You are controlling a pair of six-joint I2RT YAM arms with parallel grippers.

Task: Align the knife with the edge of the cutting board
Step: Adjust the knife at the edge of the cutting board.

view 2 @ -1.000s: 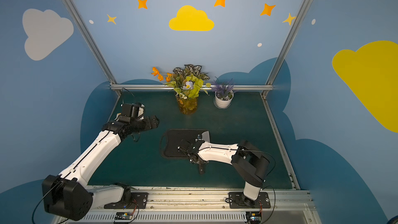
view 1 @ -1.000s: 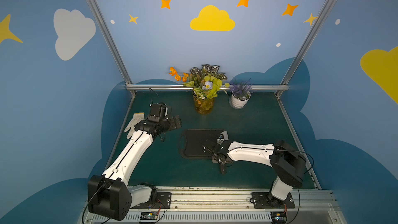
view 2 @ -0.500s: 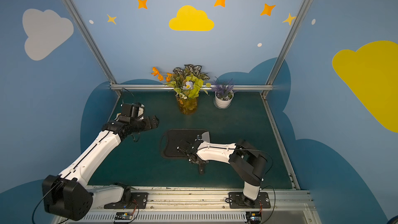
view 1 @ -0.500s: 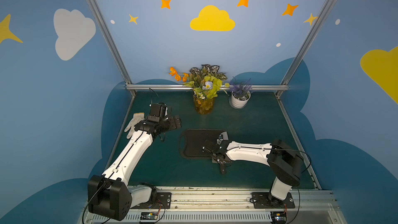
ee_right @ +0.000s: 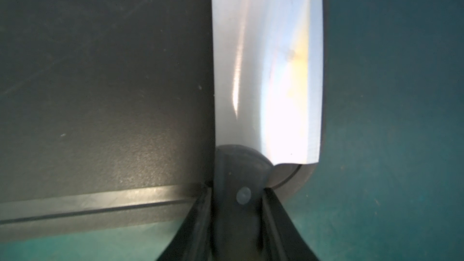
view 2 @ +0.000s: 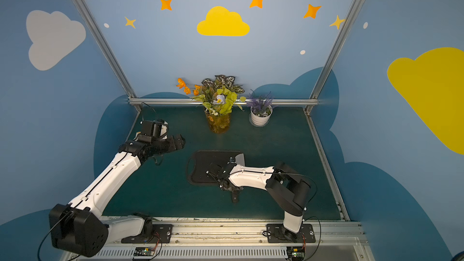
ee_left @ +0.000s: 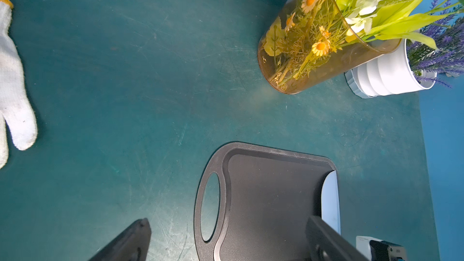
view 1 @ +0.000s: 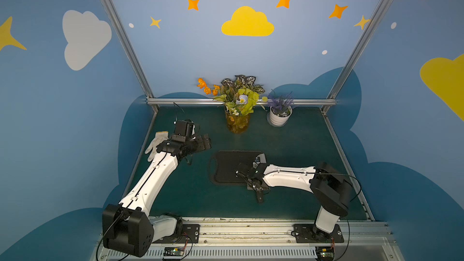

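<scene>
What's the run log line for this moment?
right gripper: shut on knife handle | knife: blade flat along end edge of cutting board | left gripper: open, holding nothing

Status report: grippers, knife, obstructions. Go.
Left gripper open, off the cutting board. Right gripper shut on knife handle. Blade flat along board's end edge. Nothing blocking.

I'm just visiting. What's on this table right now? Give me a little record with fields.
board: black, flat on the table, slot end to the left
knife: blade flat along the board's opposite end, handle sticking off the near edge
right gripper: closed around the knife handle
left gripper: open, empty, above the table
also there: glove, flower vase, white pot
</scene>
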